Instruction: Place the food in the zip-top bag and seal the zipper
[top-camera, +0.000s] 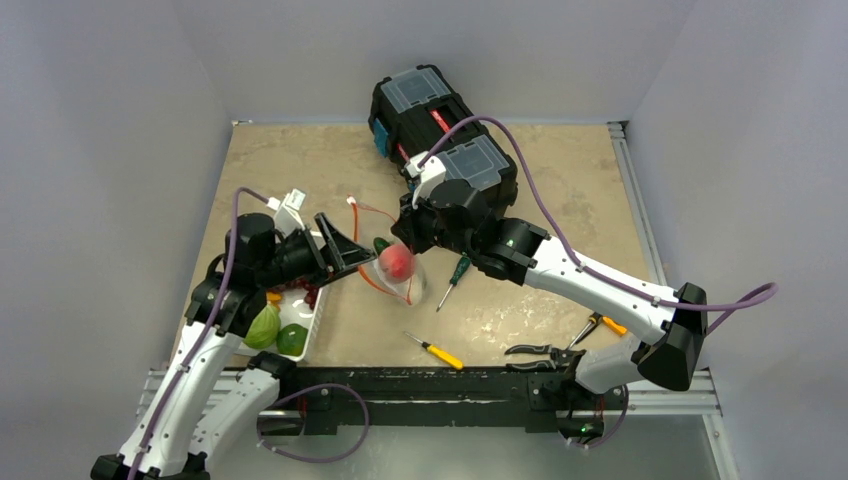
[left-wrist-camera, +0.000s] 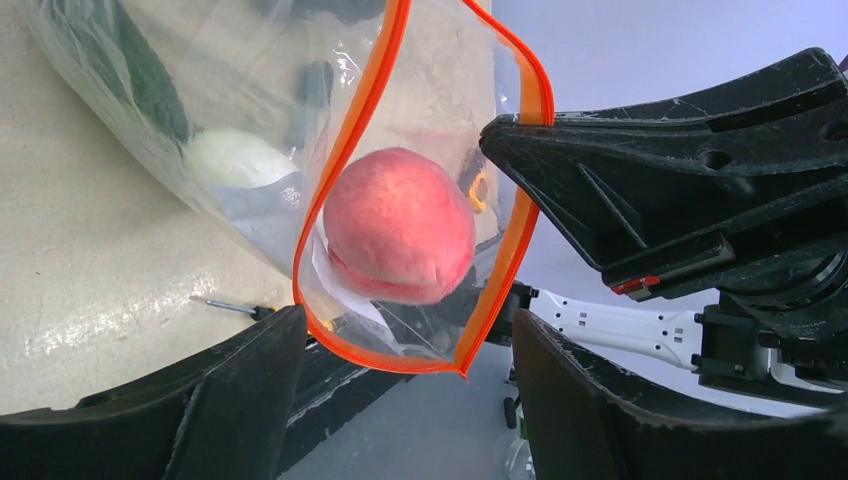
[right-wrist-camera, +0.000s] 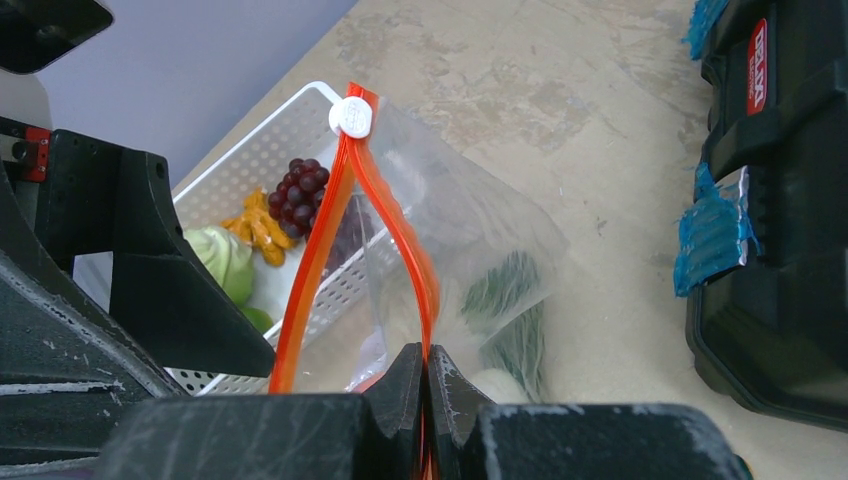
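The clear zip-top bag (top-camera: 412, 283) hangs off the table, its mouth held wide. My right gripper (right-wrist-camera: 425, 368) is shut on one side of the orange-red zipper (right-wrist-camera: 318, 255); its white tab (right-wrist-camera: 352, 117) sits at the far end. A pink peach (left-wrist-camera: 400, 240) sits just inside the mouth, beyond my left gripper (left-wrist-camera: 410, 400), which is open and touches nothing. Deeper in the bag lie a white radish (left-wrist-camera: 235, 157) and a dark cucumber (left-wrist-camera: 150, 80). From above, the left gripper (top-camera: 355, 262) faces the peach (top-camera: 397, 262) and the right gripper (top-camera: 405, 240) is just behind it.
A white slotted basket (right-wrist-camera: 250, 160) at the left holds purple grapes (right-wrist-camera: 300, 190), orange carrots (right-wrist-camera: 258, 225), a cabbage (top-camera: 263, 327) and a green round fruit (top-camera: 292, 340). A black toolbox (top-camera: 440, 125) stands behind. Two screwdrivers (top-camera: 435, 350) (top-camera: 458, 270) and pliers (top-camera: 545, 350) lie near the front.
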